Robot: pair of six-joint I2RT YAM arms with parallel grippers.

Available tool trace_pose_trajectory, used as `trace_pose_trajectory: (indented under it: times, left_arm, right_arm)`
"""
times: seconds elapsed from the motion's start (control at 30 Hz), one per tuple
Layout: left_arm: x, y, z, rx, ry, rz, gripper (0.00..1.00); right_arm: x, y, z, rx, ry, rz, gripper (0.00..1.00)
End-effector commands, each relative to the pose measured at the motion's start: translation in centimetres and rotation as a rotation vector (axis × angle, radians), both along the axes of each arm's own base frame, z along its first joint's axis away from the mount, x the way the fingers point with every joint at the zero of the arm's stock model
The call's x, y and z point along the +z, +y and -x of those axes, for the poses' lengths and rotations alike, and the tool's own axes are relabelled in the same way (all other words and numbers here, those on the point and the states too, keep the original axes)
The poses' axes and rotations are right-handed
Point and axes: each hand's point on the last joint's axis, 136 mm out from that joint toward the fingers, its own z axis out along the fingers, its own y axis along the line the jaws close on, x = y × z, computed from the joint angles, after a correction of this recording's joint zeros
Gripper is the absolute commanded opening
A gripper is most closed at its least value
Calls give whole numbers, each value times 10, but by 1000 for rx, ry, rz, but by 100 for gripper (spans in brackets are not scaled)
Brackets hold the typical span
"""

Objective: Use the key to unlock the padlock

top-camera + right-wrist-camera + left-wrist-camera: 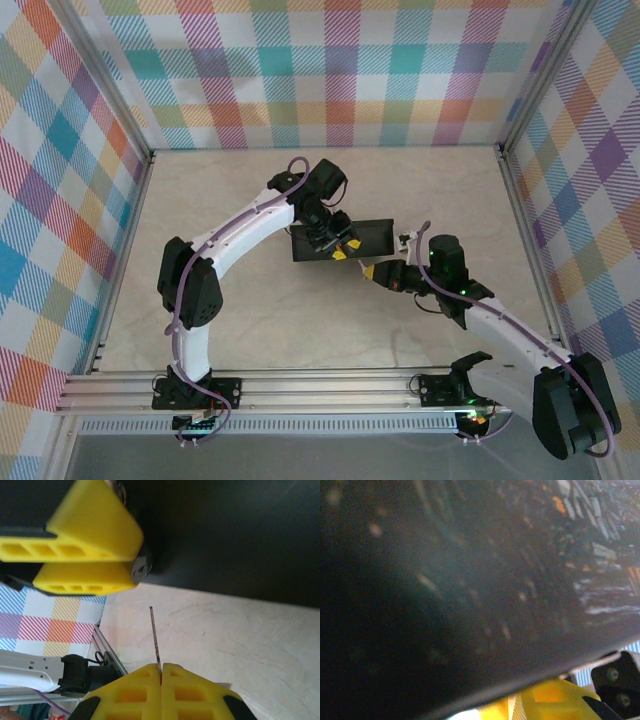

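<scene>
Right gripper (161,670) pinches key (155,635) (tip free) near padlock (142,570) in left gripper (131,560).

The top camera looks down over the whole counter (250,330) from above its near edge. The left wrist camera is nearly against the black box (470,580); the right one, low, faces that box and the left gripper (136,561).
</scene>
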Motion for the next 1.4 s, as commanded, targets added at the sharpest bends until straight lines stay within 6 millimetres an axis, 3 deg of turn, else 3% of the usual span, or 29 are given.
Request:
trace_pose_trajectory:
  times: [0.0,0.33,0.77,1.37]
  left_arm:
    - [28,-11,-6,1,-18,99,8]
    - [27,-2,-9,22,-18,116,8]
    - [28,3,-10,27,-23,140,6]
    - [29,4,-10,34,-27,155,5]
  right_arm:
    - [26,4,-4,51,-67,-64,3]
    - [34,15,-18,110,-92,-89,2]
    - [23,17,-29,122,-51,-91,2]
    - [27,19,-37,143,-73,-128,2]
